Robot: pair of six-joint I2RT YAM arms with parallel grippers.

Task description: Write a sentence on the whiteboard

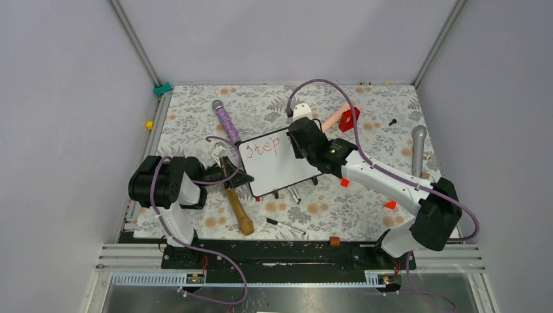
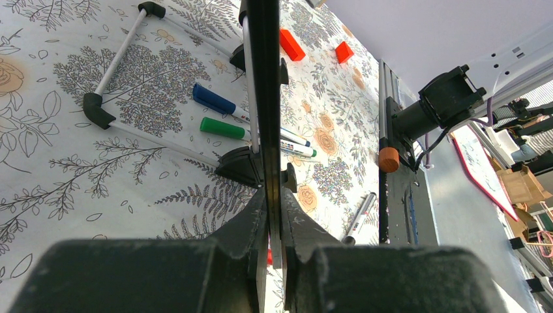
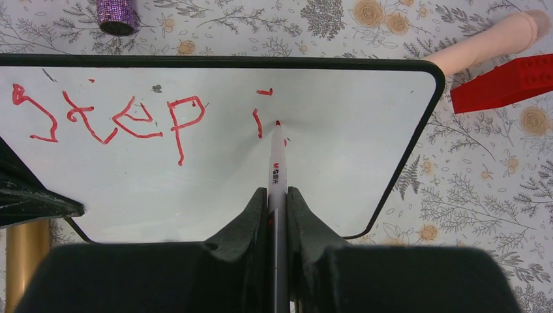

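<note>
Right gripper point(image 3: 277, 195) clamps a marker point(image 3: 278, 156), tip on the whiteboard point(image 3: 352, 169) right of the sentence point(image 3: 111, 120); left gripper point(image 2: 274, 195) pinches its left edge.

One whiteboard point(image 1: 275, 172), one purple microphone point(image 1: 227, 127), one grey microphone point(image 1: 418, 150)

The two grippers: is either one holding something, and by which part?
Left gripper clamps the whiteboard by its left edge. Right gripper pinches a red marker by its barrel, tip at the board.
</note>
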